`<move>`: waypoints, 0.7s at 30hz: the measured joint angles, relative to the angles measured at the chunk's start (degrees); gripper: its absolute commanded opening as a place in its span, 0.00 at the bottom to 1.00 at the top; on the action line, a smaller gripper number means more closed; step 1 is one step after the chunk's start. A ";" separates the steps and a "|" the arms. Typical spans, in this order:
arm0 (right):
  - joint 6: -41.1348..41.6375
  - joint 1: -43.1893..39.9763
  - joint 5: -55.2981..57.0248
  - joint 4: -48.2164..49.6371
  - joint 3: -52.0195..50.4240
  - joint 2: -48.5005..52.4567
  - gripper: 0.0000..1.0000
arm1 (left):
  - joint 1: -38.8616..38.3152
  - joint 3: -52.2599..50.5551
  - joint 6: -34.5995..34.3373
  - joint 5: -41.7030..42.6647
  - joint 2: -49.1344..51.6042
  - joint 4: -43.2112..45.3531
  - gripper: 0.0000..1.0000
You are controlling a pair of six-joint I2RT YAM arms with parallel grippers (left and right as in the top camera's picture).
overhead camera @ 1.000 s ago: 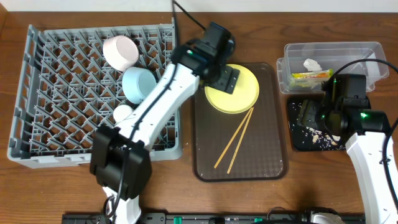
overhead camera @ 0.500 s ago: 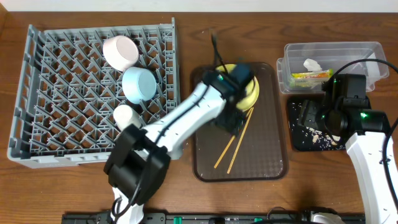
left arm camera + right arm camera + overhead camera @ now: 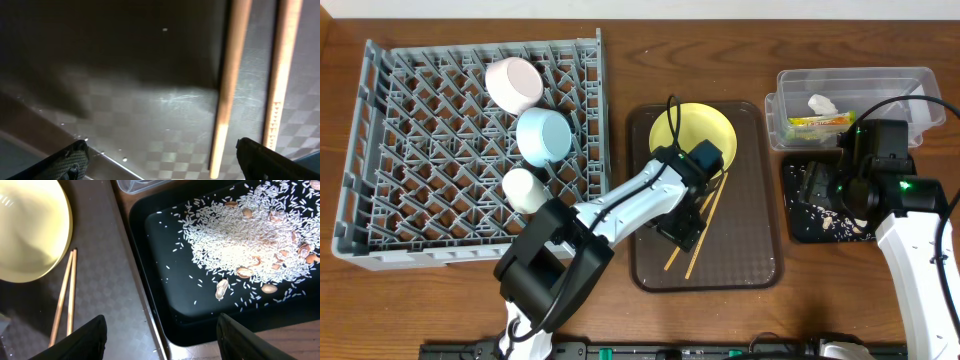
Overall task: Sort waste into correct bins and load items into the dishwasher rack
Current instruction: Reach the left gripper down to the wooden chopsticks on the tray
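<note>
Chopsticks (image 3: 225, 100) lie side by side on the brown serving tray (image 3: 125, 125). The left claw (image 3: 165, 162) hangs just above them, spread wide and holding nothing, with one stick's end showing between its fingertips. The wrist view cuts off the sticks' far ends. From overhead the claw covers the left stick's middle and the arm hides the near edge of the pale yellow plate (image 3: 692, 130).

The right claw (image 3: 160, 345) is partly spread and empty above the left rim of the black tray (image 3: 165, 280), which holds rice grains (image 3: 235, 235) and tan bits of nut shell. From overhead this claw and its arm hide the tray's upper middle and right part. The wrapper (image 3: 817, 122) and tissue (image 3: 820, 102) lie in the clear tub (image 3: 850, 80).
</note>
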 measured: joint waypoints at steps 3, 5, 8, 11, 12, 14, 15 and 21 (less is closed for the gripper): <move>-0.02 0.00 -0.02 0.02 0.00 0.00 0.68 | -1.27 0.00 0.00 0.02 0.00 0.61 0.96; 0.00 0.00 0.00 0.00 0.00 0.00 0.68 | -2.23 0.00 0.00 0.00 0.00 1.42 0.95; 0.00 0.00 -0.02 -0.04 0.00 0.00 0.68 | -3.76 0.00 0.00 0.00 0.00 2.78 0.95; -0.02 0.00 0.00 -0.20 0.00 0.00 0.68 | -4.72 0.00 0.00 -0.50 0.00 3.17 0.96; 0.00 0.00 -0.02 -0.20 0.00 0.00 0.68 | -4.81 0.00 0.00 -0.81 0.00 3.19 0.95; -0.02 0.00 -0.02 -0.22 0.00 0.00 0.68 | -4.79 0.00 0.00 -1.77 0.00 3.21 0.96; 0.00 0.00 -0.02 -0.24 0.00 0.00 0.68 | -4.74 0.00 0.00 -2.12 0.00 3.21 0.95; 0.00 0.00 -0.04 -0.90 0.00 0.00 0.68 | -4.74 0.00 0.00 -3.82 0.00 3.65 0.96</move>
